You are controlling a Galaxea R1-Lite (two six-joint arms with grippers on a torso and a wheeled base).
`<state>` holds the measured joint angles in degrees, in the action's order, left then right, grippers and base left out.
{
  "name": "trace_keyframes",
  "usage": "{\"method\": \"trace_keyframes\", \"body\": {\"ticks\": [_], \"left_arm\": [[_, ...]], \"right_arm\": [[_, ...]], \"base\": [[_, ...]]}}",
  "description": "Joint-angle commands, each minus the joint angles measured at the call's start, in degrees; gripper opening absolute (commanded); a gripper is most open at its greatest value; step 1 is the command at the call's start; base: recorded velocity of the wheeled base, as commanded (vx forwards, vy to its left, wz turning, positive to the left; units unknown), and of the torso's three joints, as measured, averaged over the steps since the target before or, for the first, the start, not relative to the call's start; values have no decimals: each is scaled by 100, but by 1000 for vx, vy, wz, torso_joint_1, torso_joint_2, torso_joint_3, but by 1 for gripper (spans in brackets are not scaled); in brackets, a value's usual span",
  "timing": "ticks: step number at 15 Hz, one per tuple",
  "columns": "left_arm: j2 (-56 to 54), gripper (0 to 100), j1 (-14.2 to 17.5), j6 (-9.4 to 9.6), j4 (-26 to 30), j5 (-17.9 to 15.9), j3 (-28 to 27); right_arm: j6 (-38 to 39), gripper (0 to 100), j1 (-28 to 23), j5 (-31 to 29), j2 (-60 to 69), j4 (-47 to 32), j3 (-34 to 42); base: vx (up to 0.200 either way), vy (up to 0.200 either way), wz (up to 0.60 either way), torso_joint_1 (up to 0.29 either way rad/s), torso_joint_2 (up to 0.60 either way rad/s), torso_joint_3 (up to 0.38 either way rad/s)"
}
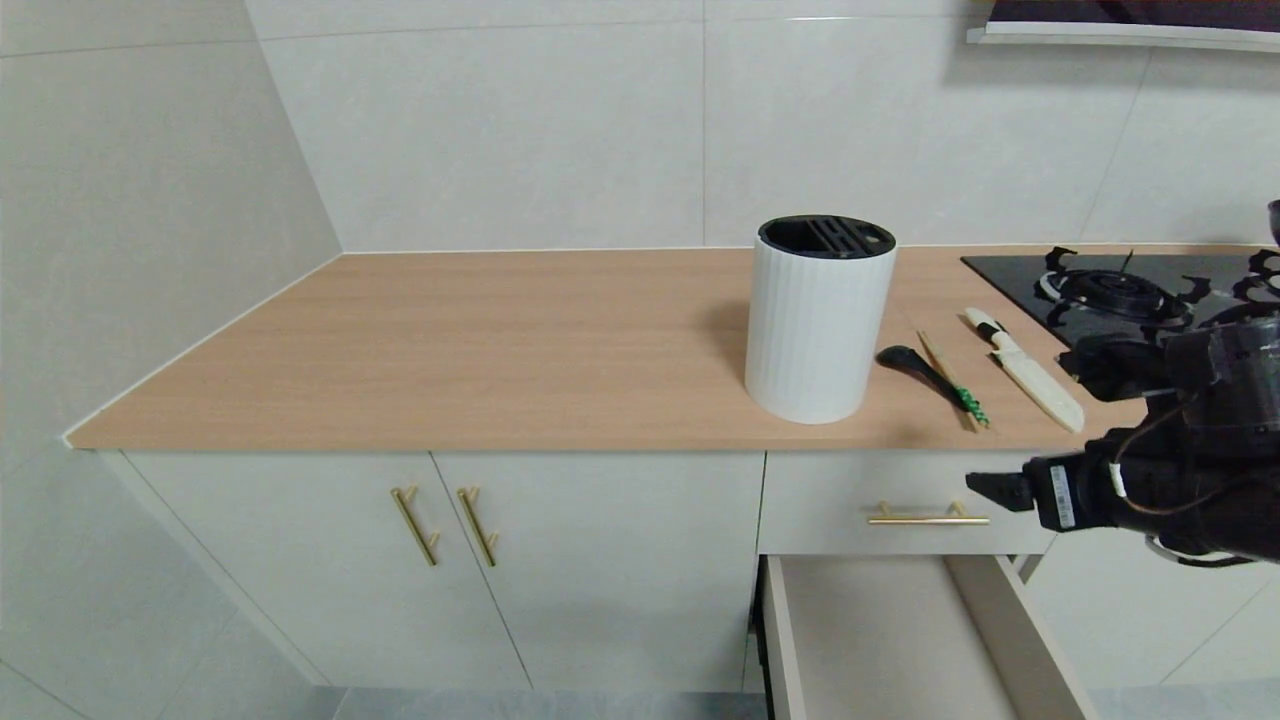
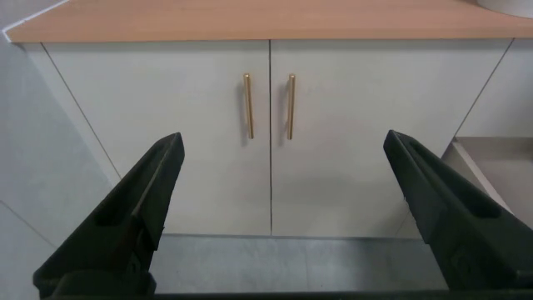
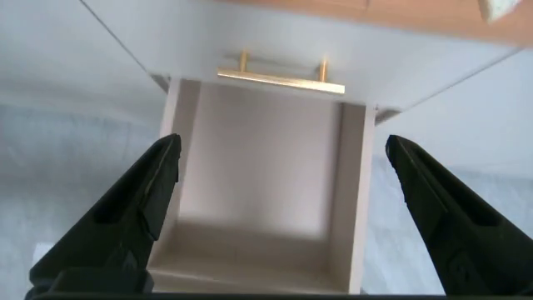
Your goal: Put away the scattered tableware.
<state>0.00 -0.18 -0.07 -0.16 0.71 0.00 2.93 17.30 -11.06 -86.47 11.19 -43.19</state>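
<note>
1. The right gripper (image 3: 281, 146) has its fingers (image 3: 125, 221) spread wide apart, holding and touching nothing. It hangs over the open drawer (image 3: 354, 192), pointing down into it.
2. The left gripper (image 2: 283, 142) is also spread wide and grips nothing. It faces the two cabinet doors (image 2: 166, 142) below the table, level with their gold handles (image 2: 247, 106).
3. In the head view the right arm (image 1: 1180, 480) sits at the right, in front of the table's (image 1: 450, 350) front edge, level with the shut upper drawer (image 1: 820, 500) and its gold handle (image 1: 928, 517).
4. The scattered tableware lies on the right part of the table, between the white holder (image 1: 818, 330) and the stove (image 1: 1110, 285), all of it running at a slant toward the front edge.
5. The black spoon (image 1: 905, 357) has its bowl just beside the holder; its handle is plain black, and the green patterned tip close to the front edge belongs to the chopsticks.
6. The wooden chopsticks (image 1: 935, 358) lie right along the spoon handle; whether they cross it or only touch it cannot be told.
7. The white knife (image 1: 1030, 378) lies a little apart on the stove side, its far end near the table's front edge.
8. A broad stretch of wood surface runs from the holder leftward to the wall corner.
9. The holder stands upright, close to the front edge, with a black slotted top; what is inside cannot be seen.
10. The lower drawer is pulled out below the shut one, showing its pale floor and side walls.
</note>
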Motion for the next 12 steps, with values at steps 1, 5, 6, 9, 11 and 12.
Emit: {"method": "trace_keyframes", "body": {"ticks": [1, 5, 6, 9, 11, 12], "left_arm": [[0, 100, 1, -1, -2, 0, 0], [9, 100, 1, -1, -2, 0, 0], [9, 100, 1, -1, -2, 0, 0], [9, 100, 1, -1, -2, 0, 0], [9, 100, 1, -1, -2, 0, 0], [0, 100, 1, -1, -2, 0, 0]], "right_arm": [[-38, 100, -7, 33, -441, 331, -313], [129, 100, -104, -107, -1135, 384, -1288], [235, 100, -130, -169, -1206, 393, -1332], [314, 100, -499, -213, -1496, 419, -1534], [323, 100, -578, -230, -1733, 472, -1587], [323, 100, -587, -230, -1847, 586, -1587]], "base": [[0, 0, 0, 0, 0, 0], [0, 0, 0, 0, 0, 0], [0, 0, 0, 0, 0, 0], [0, 0, 0, 0, 0, 0], [0, 0, 0, 0, 0, 0], [0, 0, 0, 0, 0, 0]]}}
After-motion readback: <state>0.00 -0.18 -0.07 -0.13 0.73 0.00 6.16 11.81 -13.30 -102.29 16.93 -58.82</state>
